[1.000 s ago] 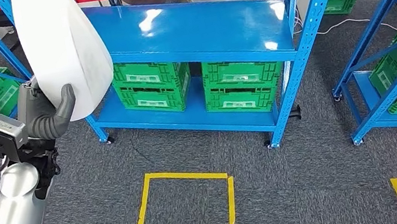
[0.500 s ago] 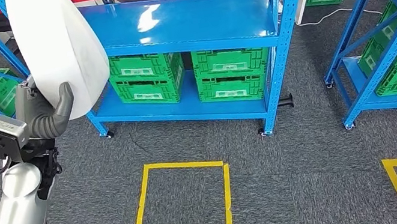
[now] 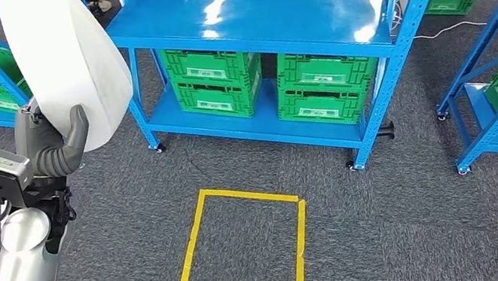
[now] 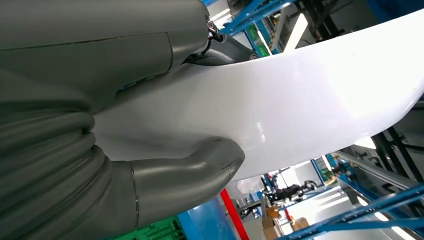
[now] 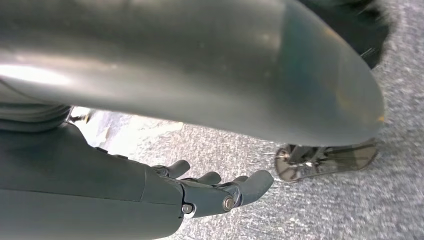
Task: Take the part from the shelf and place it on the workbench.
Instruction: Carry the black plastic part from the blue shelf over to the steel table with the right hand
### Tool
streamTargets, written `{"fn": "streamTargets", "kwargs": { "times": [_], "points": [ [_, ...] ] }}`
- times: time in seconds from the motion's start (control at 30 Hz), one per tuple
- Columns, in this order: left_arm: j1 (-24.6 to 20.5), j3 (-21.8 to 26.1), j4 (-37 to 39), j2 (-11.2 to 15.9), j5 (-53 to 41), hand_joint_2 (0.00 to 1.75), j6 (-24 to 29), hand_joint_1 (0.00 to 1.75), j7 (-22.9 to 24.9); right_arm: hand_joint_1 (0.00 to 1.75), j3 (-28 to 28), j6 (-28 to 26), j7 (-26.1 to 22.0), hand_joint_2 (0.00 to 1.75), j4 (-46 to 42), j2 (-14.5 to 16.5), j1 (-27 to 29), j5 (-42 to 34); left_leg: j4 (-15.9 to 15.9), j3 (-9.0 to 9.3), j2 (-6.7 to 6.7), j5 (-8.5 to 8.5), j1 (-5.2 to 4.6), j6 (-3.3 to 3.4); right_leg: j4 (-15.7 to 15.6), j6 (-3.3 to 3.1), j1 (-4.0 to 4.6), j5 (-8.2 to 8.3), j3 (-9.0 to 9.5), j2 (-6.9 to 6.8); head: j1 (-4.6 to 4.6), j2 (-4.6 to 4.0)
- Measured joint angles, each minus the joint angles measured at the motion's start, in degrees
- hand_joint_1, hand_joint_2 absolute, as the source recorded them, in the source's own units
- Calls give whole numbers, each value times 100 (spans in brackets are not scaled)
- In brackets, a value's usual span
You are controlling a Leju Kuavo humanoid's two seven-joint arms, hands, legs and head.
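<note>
Part (image 3: 64, 60): a large, smooth white curved panel, gripped at its lower edge by the left robot hand (image 3: 52, 147) on the left of the scene, its long axis rising steeply up and away from the robot hand toward the far side. In the left wrist view the thick grey thumb (image 4: 200, 170) presses on the panel's white face (image 4: 300, 105) while the darker fingers lie behind it, so the grasp is a clamp across the sheet's edge. The right robot hand (image 5: 220, 192) hangs over grey carpet, holding nothing, its fingers loosely extended. The left arm alone carries the load, and the tall panel rides above it. Just beyond the panel stands a blue shelf (image 3: 248, 14) with green crates (image 3: 213, 81) on its lower level. A yellow tape square (image 3: 245, 248) marks the carpet in the near middle. A white table is partly visible beyond the red tape.
</note>
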Motion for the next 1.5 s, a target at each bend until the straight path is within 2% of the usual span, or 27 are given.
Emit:
{"fn": "streamTargets", "kwargs": {
  "times": [0.07, 0.13, 0.17, 0.2, 0.27, 0.33, 0.4, 0.47, 0.5, 0.57, 0.63, 0.7, 0.77, 0.83, 0.87, 0.93, 1.0, 1.07, 1.13, 1.17, 1.23, 1.3, 1.33, 1.37, 1.4, 1.43, 1.5],
  "points": [
    [55, 4, -2, 1, -1, 175, 2, 175, -1, 0, 0, 7, -1, 0, 0, 0, 5, 0, 24, -49, -132, 26, -14, -5, 199, -31, 4, 30, -88, 23, 3, 1],
    [82, 20, -25, 1, -2, 175, 7, 175, -3, 0, 0, 14, -1, 0, 0, -2, 6, -1, 48, -74, -267, 43, -19, -22, -464, -105, 16, 413, 258, 144, 8, 2],
    [83, 29, -44, 1, -2, 175, 12, 175, -5, 0, 0, 15, 1, 0, 0, -12, 8, -1, 60, -88, -328, 51, -23, -39, -876, -155, 16, 566, 469, 296, 6, 2],
    [86, 36, -68, 1, -3, 175, 17, 175, -3, 0, 1, 16, 2, 0, 1, -18, 10, -2, 67, -106, -388, 62, -16, -63, -1191, -185, 22, 666, 624, 415, 9, 2],
    [114, 39, -128, -1, -5, 175, 23, 175, 3, 0, 1, 10, 6, 0, 1, -28, 12, -9, 63, -152, -505, 98, 9, -139, -1417, -211, 39, 690, 717, 510, 15, 2],
    [161, 41, -212, -1, -12, 175, 23, 175, 5, 0, 0, -9, 17, 0, 1, -14, 9, -27, 46, -188, -575, 130, 23, -219, -1470, -235, 32, 731, 725, 361, 26, 2],
    [179, 40, -285, 0, -22, 175, 23, 175, 1, 0, 0, -33, 28, 0, 1, 0, 17, -52, 271, -312, -349, -23, 6, -280, -1540, -292, -3, 776, 746, 210, 2, 1],
    [193, 37, -321, -9, -31, 175, 21, 175, 0, 0, -1, -54, 28, 0, 1, 8, 34, -81, 938, -614, -55, -396, 14, -343, -1560, -325, -9, 787, 746, 57, -29, 1],
    [208, 34, -328, -13, -35, 175, 18, 175, -2, 0, -1, -61, 23, 0, 2, 10, 42, -93, 1314, -779, -3, -560, 28, -376, -1556, -328, -10, 784, 739, -22, -33, 2],
    [234, 34, -332, -16, -33, 175, -1, 175, -2, 0, -2, -67, 8, 0, 1, 12, 60, -102, 1607, -882, 33, -604, 54, -419, -1543, -325, -12, 778, 730, -177, -34, 2],
    [240, 34, -344, -12, -16, 175, -22, 175, -8, 0, -2, -67, -14, 0, 1, 15, 64, -101, 1024, -538, 137, -281, 67, -433, -1518, -301, -16, 758, 731, -321, -34, 2],
    [241, 34, -368, -1, 7, 175, -33, 175, -23, 0, -2, -59, -40, 0, 0, 16, 65, -95, 269, -129, 345, -47, 38, -381, -1482, -252, 5, 725, 734, -441, -37, 2],
    [268, 37, -403, 25, 30, 175, -36, 175, -46, 0, -2, -50, -62, 0, 0, 15, 71, -73, 20, -19, 394, -21, 3, -285, -1460, -199, 35, 705, 737, -543, -33, 1],
    [328, 42, -440, 61, 54, 175, -36, 175, -62, 0, -2, -46, -69, 0, 0, 15, 70, -41, 22, -40, 260, 8, -5, -203, -1461, -142, 35, 697, 750, -647, -27, 1],
    [360, 45, -462, 78, 64, 175, -36, 175, -69, 0, -2, -45, -69, 0, 0, 15, 68, -29, 12, -45, 203, 23, 2, -166, -1435, -105, 21, 666, 751, -620, -26, 1],
    [401, 52, -508, 104, 90, 175, -36, 175, -91, 0, -2, -42, -69, 0, 0, 15, 69, -19, -15, -56, 96, 63, 29, -98, -1111, -44, -10, 435, 624, -361, -15, 1],
    [426, 56, -526, 111, 132, 175, -47, 175, -103, 0, -2, -34, -69, 0, 1, 14, 83, -16, -15, -90, -14, 86, 41, -62, -377, -16, -27, 46, 291, -64, 2, 1],
    [461, 58, -525, 134, 189, 175, -69, 175, -103, 0, -2, -20, -72, 0, 2, 10, 100, -8, 5, -123, -153, 99, 40, -54, 187, -11, -29, -133, 15, 10, 8, 2],
    [485, 84, -525, 185, 257, 175, -79, 175, -109, 0, -1, 0, -77, 0, 2, 2, 109, 10, 40, -147, -304, 103, 45, -71, -40, -27, -37, 110, 114, 47, 8, 2],
    [488, 105, -525, 210, 287, 175, -79, 175, -115, 0, -1, 8, -79, 0, 2, -5, 111, 20, 62, -156, -379, 102, 50, -88, -420, -40, -48, 326, 296, 123, 9, 2],
    [489, 141, -526, 248, 323, 175, -79, 175, -131, 0, 1, 15, -80, 0, 2, -16, 115, 36, 108, -198, -527, 101, 47, -157, -1101, -69, -69, 576, 617, 384, 7, 2],
    [497, 150, -529, 264, 333, 175, -77, 175, -142, 0, 5, 17, -79, 0, 2, -20, 112, 50, 113, -249, -666, 130, 57, -250, -1304, -113, -61, 590, 702, 481, 4, 1],
    [506, 154, -533, 274, 334, 175, -71, 175, -144, 0, 8, 19, -79, 0, 2, -20, 106, 58, 92, -265, -740, 157, 72, -298, -1315, -152, -56, 609, 701, 405, 3, 1],
    [523, 162, -541, 283, 336, 175, -63, 175, -147, 0, 11, 21, -78, 0, 2, -20, 100, 67, 87, -283, -719, 170, 81, -335, -1338, -199, -55, 630, 708, 324, 4, 1],
    [535, 173, -548, 299, 336, 175, -52, 175, -147, 0, 15, 23, -79, 0, 2, -21, 97, 76, 132, -319, -597, 140, 76, -365, -1364, -250, -56, 651, 718, 247, -10, 2],
    [543, 184, -555, 314, 336, 175, -43, 175, -149, 0, 18, 25, -79, 0, 2, -22, 99, 83, 280, -396, -416, 46, 65, -388, -1390, -293, -61, 669, 725, 169, -30, 2],
    [552, 194, -556, 331, 336, 175, -32, 175, -148, 0, 23, 27, -81, 0, 2, -24, 113, 87, 928, -693, -54, -305, 51, -422, -1405, -342, -44, 675, 725, 19, -68, 1]
  ]
}}
